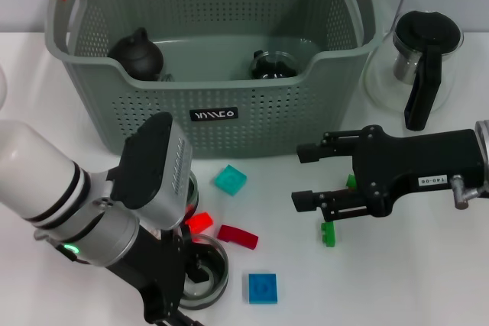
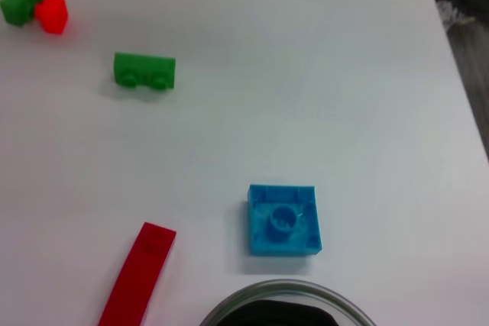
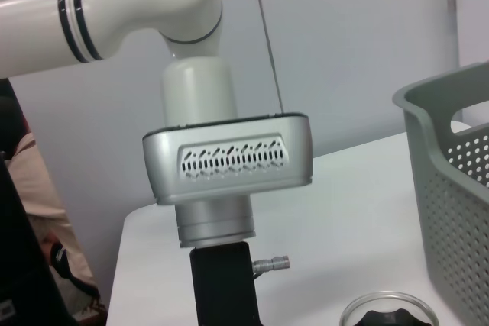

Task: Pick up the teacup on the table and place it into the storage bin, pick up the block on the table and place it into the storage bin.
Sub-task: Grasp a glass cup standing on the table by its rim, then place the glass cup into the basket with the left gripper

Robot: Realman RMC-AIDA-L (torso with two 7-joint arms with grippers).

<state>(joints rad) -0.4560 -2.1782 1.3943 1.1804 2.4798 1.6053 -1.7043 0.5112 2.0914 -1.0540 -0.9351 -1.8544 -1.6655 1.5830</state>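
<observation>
While your left arm bends low over the near-left part of the table [image 1: 321, 295], its wrist points down and the left gripper [image 1: 200, 271] sits over a glass teacup [image 1: 206, 272] at about 7 o'clock from the table's middle; its fingers are spread. Your right arm reaches in level from 3 o'clock, and the right gripper [image 1: 303, 175] has its black fingers wide apart, holding nothing, high above the table.

The storage bin [image 1: 214, 116] stands at 12 o'clock, a grey-green perforated plastic basket with orange-red handles. Inside it you see a dark rounded pot [image 1: 137, 55] and a glass cup [image 1: 273, 65].

Loose blocks lie on the white tabletop between the two grippers: a teal square [image 1: 230, 179], a flat red bar [image 1: 238, 236], a small red piece [image 1: 200, 222] and a studded blue square [image 1: 262, 288]. A glass pitcher [image 1: 416, 62] with a black lid and handle stands at 2 o'clock.
</observation>
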